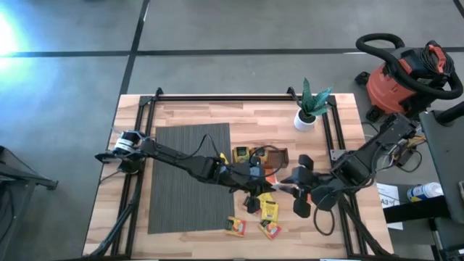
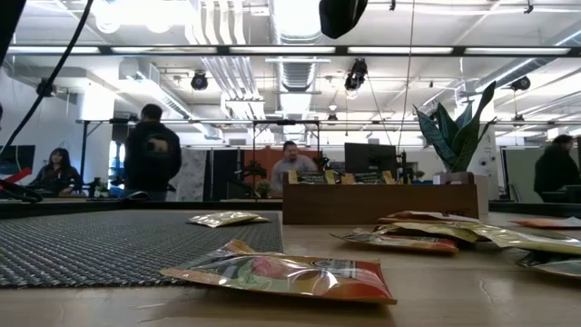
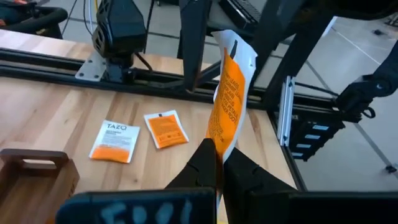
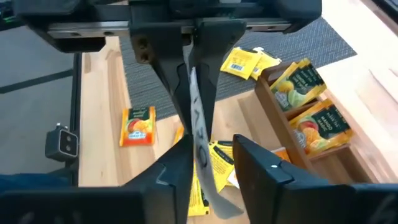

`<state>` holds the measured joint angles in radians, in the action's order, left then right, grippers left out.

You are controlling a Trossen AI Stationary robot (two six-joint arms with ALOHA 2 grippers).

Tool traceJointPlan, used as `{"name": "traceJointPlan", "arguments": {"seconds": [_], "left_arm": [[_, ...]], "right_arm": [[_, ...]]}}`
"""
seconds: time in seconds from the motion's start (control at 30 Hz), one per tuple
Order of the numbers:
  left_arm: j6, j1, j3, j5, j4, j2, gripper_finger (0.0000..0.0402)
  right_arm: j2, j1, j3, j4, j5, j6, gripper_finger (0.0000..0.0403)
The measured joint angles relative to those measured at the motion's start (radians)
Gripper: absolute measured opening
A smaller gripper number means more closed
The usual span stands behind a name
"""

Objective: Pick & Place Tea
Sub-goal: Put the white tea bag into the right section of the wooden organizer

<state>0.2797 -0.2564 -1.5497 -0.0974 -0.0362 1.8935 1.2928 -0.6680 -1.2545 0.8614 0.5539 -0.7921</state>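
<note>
Orange-and-white sachet [image 3: 229, 93] held up above the table, clamped in the left gripper [image 3: 219, 163]!
It hangs upright over the wood; right gripper [image 4: 211, 163] fingers stand apart around its edge. A flat sachet [image 3: 115, 140] below reads "TAZO".

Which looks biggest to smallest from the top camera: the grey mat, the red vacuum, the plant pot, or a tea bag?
1. Grey mat
2. Red vacuum
3. Plant pot and tea bag: these two look about the same size, so I won't rank them.
</note>
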Motion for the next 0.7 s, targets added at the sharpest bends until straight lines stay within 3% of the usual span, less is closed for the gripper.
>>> {"name": "traceJointPlan", "arguments": {"seconds": [0.23,0.33,0.47,0.63,0.7], "left_arm": [[-0.003,0.003,0.0,-0.001,0.012,0.0,0.0021],[-0.008,0.002,0.0,-0.031,0.03,0.0,0.0029],[0.008,0.002,0.0,-0.124,0.113,-0.001,0.0061],[0.094,0.001,0.0,-0.319,0.294,-0.001,0.0115],[0.115,-0.001,0.001,-0.346,0.359,-0.005,0.0125]], "right_arm": [[0.0,0.04,0.0,0.0,-0.057,0.029,0.0026],[0.0,0.056,0.001,0.004,-0.059,0.041,0.0012],[0.0,0.087,0.001,0.035,-0.058,0.045,0.001],[-0.001,0.14,0.002,0.108,-0.059,0.073,0.0009],[-0.001,0.177,0.008,0.141,-0.071,0.101,0.0009]]}}
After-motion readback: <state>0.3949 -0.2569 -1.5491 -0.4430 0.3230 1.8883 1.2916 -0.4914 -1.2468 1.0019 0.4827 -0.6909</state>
